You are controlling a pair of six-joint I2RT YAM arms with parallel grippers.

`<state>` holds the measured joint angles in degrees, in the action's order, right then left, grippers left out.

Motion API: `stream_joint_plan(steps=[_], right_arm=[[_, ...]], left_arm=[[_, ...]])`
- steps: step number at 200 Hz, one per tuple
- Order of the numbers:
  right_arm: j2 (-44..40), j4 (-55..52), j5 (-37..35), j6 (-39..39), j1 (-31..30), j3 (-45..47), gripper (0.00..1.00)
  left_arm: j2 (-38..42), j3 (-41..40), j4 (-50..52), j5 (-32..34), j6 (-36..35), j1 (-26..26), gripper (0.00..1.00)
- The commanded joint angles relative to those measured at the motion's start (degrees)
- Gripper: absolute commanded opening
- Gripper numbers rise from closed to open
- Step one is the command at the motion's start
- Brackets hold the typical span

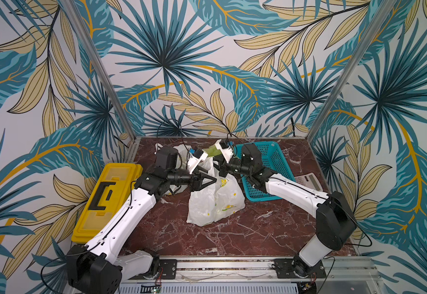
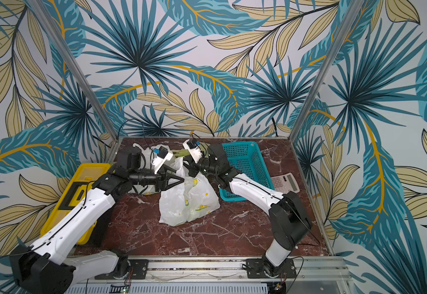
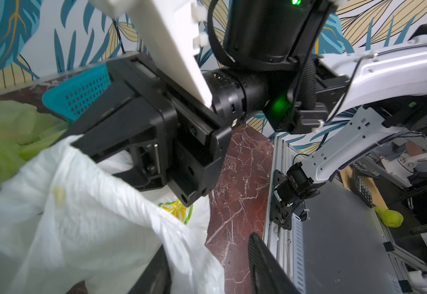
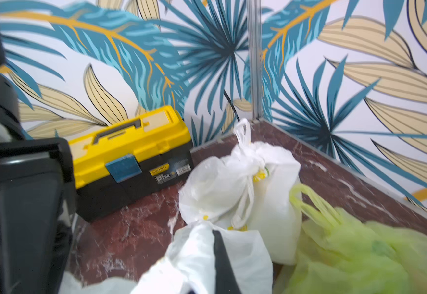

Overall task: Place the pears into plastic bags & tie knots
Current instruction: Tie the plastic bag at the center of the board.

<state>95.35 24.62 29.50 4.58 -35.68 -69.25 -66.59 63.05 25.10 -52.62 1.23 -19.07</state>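
Note:
A white lemon-print plastic bag (image 1: 215, 201) stands bulging in the middle of the table, and its top is pulled up. My right gripper (image 1: 218, 171) is shut on its bunched handle film, which wraps one finger (image 4: 222, 257) in the right wrist view. My left gripper (image 1: 213, 180) is open beside the same bag, with loose film lying against one finger (image 3: 154, 275). A second white bag (image 4: 245, 188) stands behind, tied with a knot (image 4: 248, 157). A yellow-green bag (image 4: 347, 254) lies next to it. No pears show on the table; the bags may hide some.
A teal basket (image 1: 271, 163) stands at the back right under my right arm, and a calculator (image 1: 309, 180) lies beside it. A yellow toolbox (image 1: 105, 198) takes the left edge. A yellow-green lump (image 3: 389, 216) lies off the table beyond the front rail.

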Motion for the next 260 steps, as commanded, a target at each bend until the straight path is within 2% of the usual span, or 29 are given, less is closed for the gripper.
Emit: stream_joint_plan(steps=[1, 36, 65, 100, 111, 128, 140, 176, 203, 226, 260], right_arm=[[1.3, 15.4, 2.8, 6.6, 0.0, 3.2, 0.00], [2.2, 21.9, 5.2, 7.3, 0.0, 5.6, 0.00], [3.5, 27.3, 5.9, 10.4, -0.1, 5.9, 0.00], [5.1, 30.9, 4.3, 13.7, -0.9, 5.7, 0.00], [5.7, 32.1, 3.6, 15.0, -1.1, 5.5, 0.00], [6.4, 33.5, 3.3, 16.8, -1.3, 5.1, 0.00], [6.7, 33.3, 3.2, 17.5, -1.3, 5.0, 0.00], [4.6, 27.7, 3.0, 14.6, -1.3, 6.1, 0.01], [3.1, 23.2, 4.2, 13.6, -1.2, 6.2, 0.03], [2.5, 21.8, 5.8, 15.0, -1.2, 6.1, 0.03], [2.0, 21.2, 9.3, 17.4, -1.2, 5.5, 0.04]], left_arm=[[4.2, -0.4, -0.7, -2.1, 3.1, 3.8, 0.51], [5.6, 2.1, -0.7, 0.6, 5.4, 10.0, 0.52], [0.6, 0.2, -6.2, 5.4, 6.0, 10.4, 0.51], [-4.0, -6.0, -20.3, 8.3, 9.8, 8.7, 0.51], [-4.8, -8.4, -25.6, 8.0, 12.2, 6.2, 0.49], [-6.0, -10.5, -28.3, 8.7, 12.4, 2.1, 0.47], [-6.1, -11.5, -28.3, 9.1, 12.8, 2.0, 0.46], [2.4, -15.3, -28.1, 6.3, 16.4, 10.4, 0.47], [6.6, -14.2, -22.7, 2.3, 13.5, 14.3, 0.51], [5.1, -11.2, -19.0, 0.5, 11.0, 15.3, 0.54], [-0.5, -8.4, -19.0, -6.6, 7.1, 14.5, 0.58]])
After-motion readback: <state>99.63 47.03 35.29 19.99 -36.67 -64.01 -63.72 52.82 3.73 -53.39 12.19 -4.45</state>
